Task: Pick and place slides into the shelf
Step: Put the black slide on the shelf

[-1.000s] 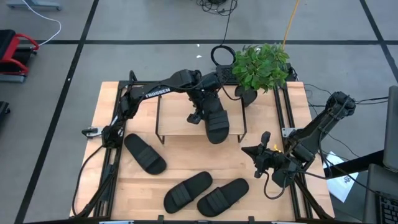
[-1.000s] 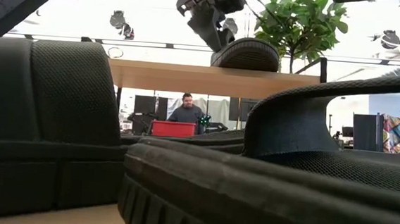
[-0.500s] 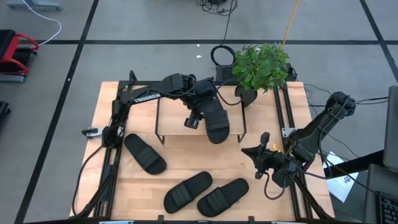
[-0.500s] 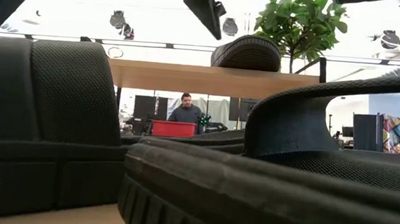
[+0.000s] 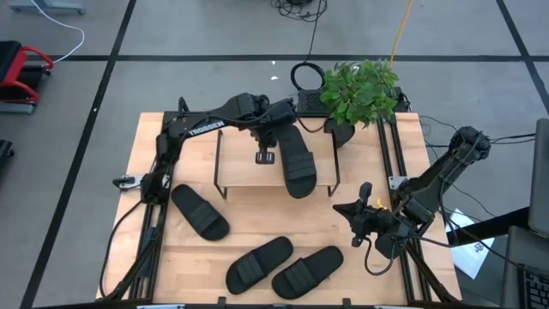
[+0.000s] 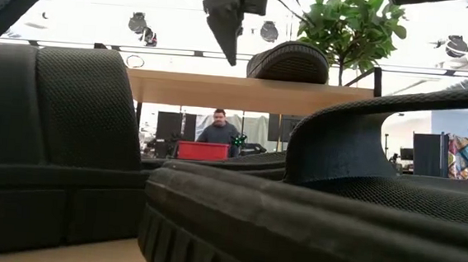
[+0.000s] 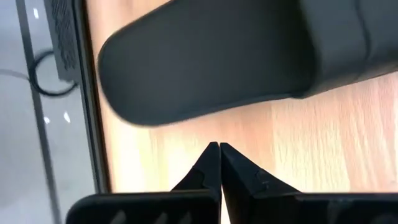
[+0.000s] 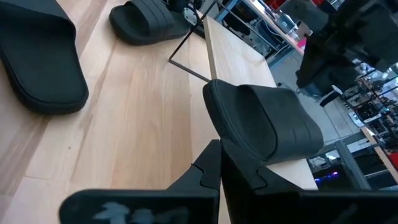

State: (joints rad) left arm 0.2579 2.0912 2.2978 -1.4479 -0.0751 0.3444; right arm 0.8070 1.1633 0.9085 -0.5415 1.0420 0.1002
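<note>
High view: one slide lies on the shelf, on its right part, with its toe end overhanging the front edge. The left gripper hangs over the shelf top just left of that slide, fingers pressed together and holding nothing. In the left wrist view the two fingertips meet in a point above the light plank, with the slide's rounded end just beyond them, not touched.

Three more slides lie on the table in front of the shelf: one at the left, and a pair side by side near the front edge. The right gripper waits at the table's right side, near the shelf's right front leg, its fingers closed and empty.

A potted plant stands behind the shelf's right corner. In the low view the pair of slides fills the foreground, and a person sits far behind in the room beyond the table.
</note>
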